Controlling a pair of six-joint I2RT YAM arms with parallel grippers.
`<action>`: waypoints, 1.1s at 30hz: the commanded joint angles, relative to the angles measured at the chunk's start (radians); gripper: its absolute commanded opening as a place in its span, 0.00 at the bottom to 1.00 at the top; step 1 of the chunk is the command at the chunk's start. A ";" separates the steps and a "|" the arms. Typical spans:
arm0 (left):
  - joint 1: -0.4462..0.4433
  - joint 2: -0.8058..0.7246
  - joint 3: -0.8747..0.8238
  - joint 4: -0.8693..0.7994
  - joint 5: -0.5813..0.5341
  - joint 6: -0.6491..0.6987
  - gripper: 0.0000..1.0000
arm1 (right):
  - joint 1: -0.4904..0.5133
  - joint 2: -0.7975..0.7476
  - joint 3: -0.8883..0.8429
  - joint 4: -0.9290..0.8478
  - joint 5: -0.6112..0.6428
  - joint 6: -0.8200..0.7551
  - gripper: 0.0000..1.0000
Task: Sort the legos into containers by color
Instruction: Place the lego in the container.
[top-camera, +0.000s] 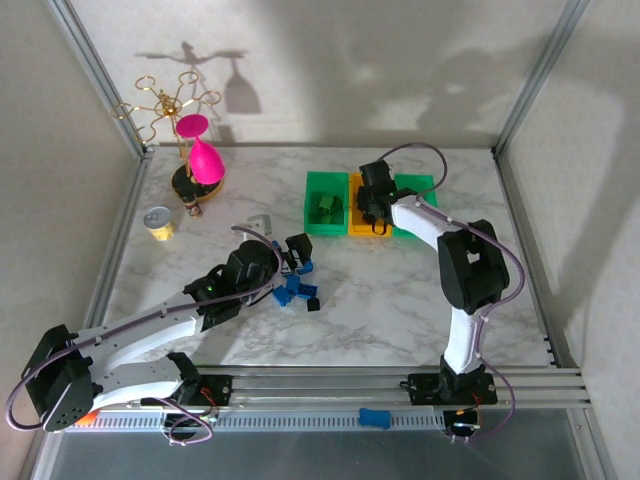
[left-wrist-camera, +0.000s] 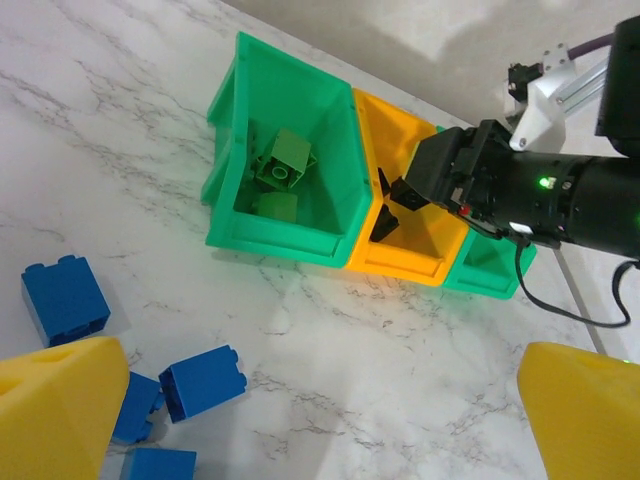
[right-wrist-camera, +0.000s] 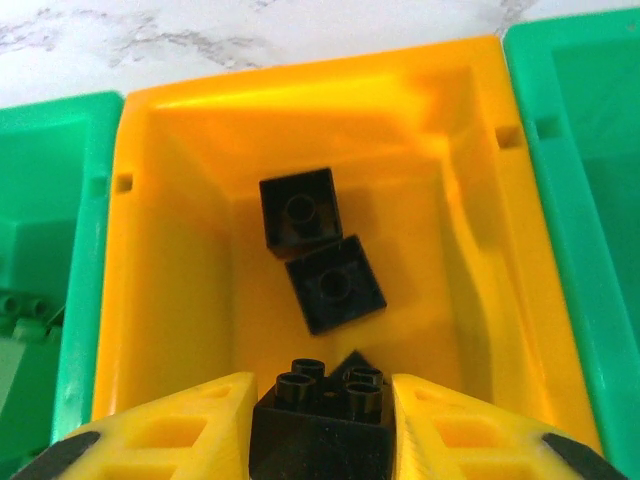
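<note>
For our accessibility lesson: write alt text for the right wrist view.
The right gripper holds a black lego between yellow fingers over the orange bin, where three more black legos lie. Green bins flank it.

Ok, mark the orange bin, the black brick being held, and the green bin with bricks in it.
orange bin (right-wrist-camera: 170, 250): right wrist view, left inner wall.
held black brick (right-wrist-camera: 330, 392): right wrist view, studded top.
green bin with bricks (left-wrist-camera: 280, 243): left wrist view, near rim.
</note>
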 joint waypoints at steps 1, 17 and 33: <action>0.007 0.014 0.035 0.018 0.012 0.014 1.00 | -0.007 0.037 0.064 0.031 0.016 -0.040 0.38; 0.009 -0.014 0.031 0.005 0.015 0.009 1.00 | -0.001 -0.121 -0.027 0.063 -0.058 -0.044 0.49; 0.009 -0.174 -0.079 -0.116 -0.053 -0.041 1.00 | 0.293 -0.355 -0.335 -0.003 -0.080 0.044 0.57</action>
